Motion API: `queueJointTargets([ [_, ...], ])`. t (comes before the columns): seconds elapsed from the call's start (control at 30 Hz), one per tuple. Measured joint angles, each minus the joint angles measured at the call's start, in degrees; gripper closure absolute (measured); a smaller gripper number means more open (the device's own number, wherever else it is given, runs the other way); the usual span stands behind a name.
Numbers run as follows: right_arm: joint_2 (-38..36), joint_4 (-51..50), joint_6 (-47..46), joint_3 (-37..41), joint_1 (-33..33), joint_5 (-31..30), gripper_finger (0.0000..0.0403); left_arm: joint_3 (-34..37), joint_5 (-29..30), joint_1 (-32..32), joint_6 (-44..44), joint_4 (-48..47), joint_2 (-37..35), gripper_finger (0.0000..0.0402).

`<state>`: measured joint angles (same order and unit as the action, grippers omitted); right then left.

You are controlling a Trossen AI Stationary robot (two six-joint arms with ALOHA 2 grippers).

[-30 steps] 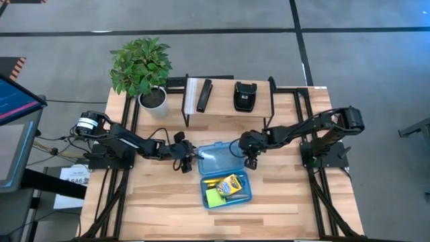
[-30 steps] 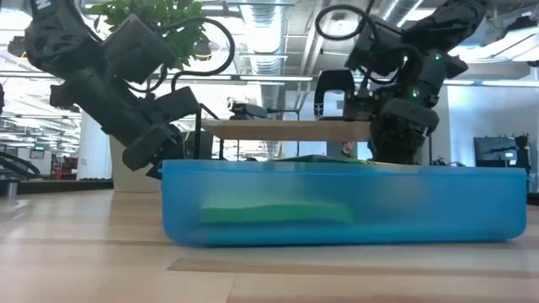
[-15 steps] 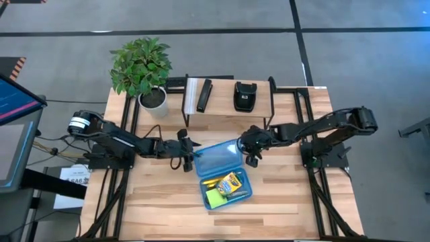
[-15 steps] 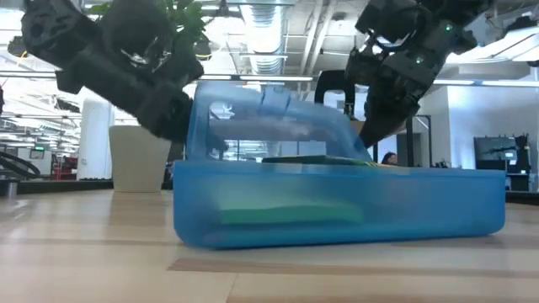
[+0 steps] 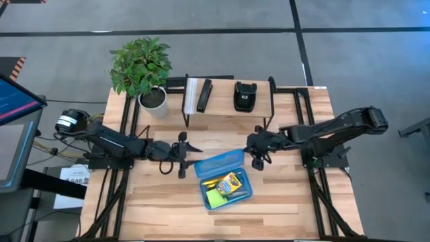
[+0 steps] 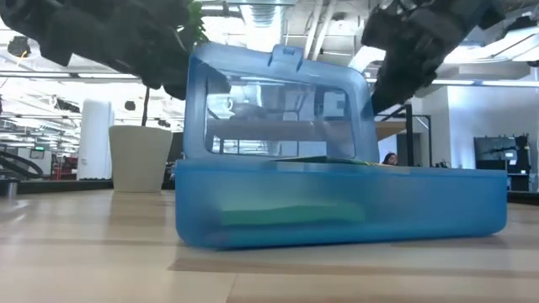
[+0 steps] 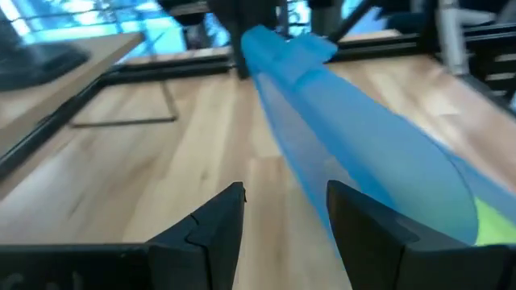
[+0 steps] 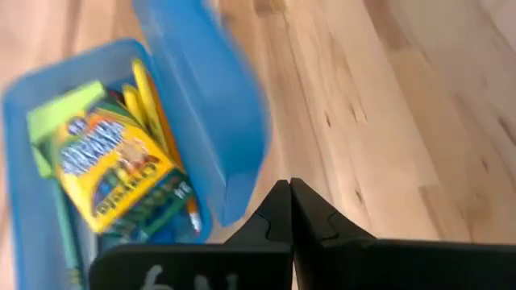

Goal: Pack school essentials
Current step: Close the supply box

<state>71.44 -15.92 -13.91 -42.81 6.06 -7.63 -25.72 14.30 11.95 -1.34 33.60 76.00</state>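
Case lid (image 6: pixel 278 105) swung up from flat to near upright since a second ago; both arms rose; left gripper (image 5: pixel 183 156) beside case, jaws spread, empty; right gripper (image 5: pixel 257 159) jaws pressed together; crayon box (image 5: pixel 229 183), sticky-note pad (image 5: pixel 214 197), pencils (image 8: pixel 165 129) inside blue case (image 5: pixel 228 195) on counter (image 5: pixel 161 202).

We note grey floor (image 5: pixel 376 60) crossed by dark lines, light wood table (image 5: pixel 295 202), potted plant (image 5: pixel 142 67) at corner, ceiling ducts (image 6: pixel 303 25) lit overhead.
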Motion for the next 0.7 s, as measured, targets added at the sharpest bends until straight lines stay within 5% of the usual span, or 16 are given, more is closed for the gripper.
queueJointTargets([
  [0.43,-7.08,4.63,-2.58,0.00,6.13,-4.53,0.0394,-1.98,-0.38,10.55,0.79,0.07,0.07,0.0233],
  [0.7,2.06,18.60,-2.73,-0.07,11.20,-4.49,0.0394,-2.02,5.14,17.40,3.15,1.44,1.86,0.0233],
])
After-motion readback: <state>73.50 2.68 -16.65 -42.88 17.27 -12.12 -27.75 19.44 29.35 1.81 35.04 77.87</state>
